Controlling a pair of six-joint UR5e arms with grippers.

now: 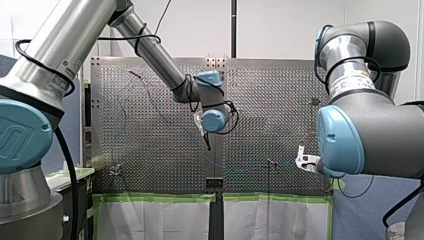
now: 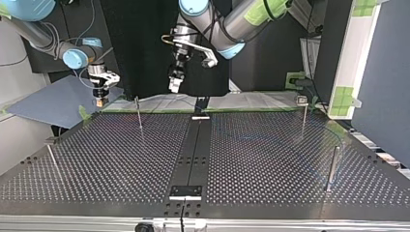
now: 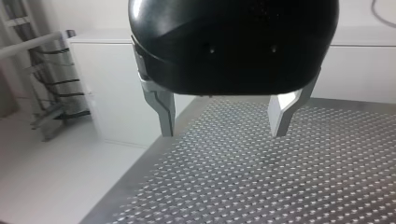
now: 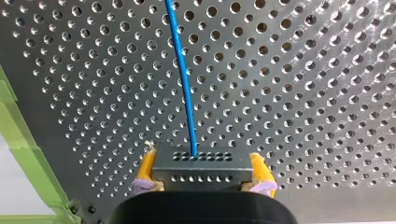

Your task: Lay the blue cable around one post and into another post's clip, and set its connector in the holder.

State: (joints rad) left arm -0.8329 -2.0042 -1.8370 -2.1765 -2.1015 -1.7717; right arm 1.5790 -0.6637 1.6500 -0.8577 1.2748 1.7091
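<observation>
Perforated table (image 1: 150, 150) beneath my left arm (image 1: 155, 52), wrist downturned, jaws apart

4 thin posts (image 2: 139, 113) stand well apart on perforated table (image 2: 270, 159); wide gaps btwn them, middle open.

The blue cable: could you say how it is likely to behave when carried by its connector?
Probably floppy and light: the blue cable is thin and leaves the connector in a gentle curve, so it should trail, not steer. The boxy connector, clamped between my right gripper's yellow pads, should hardly roll.
</observation>
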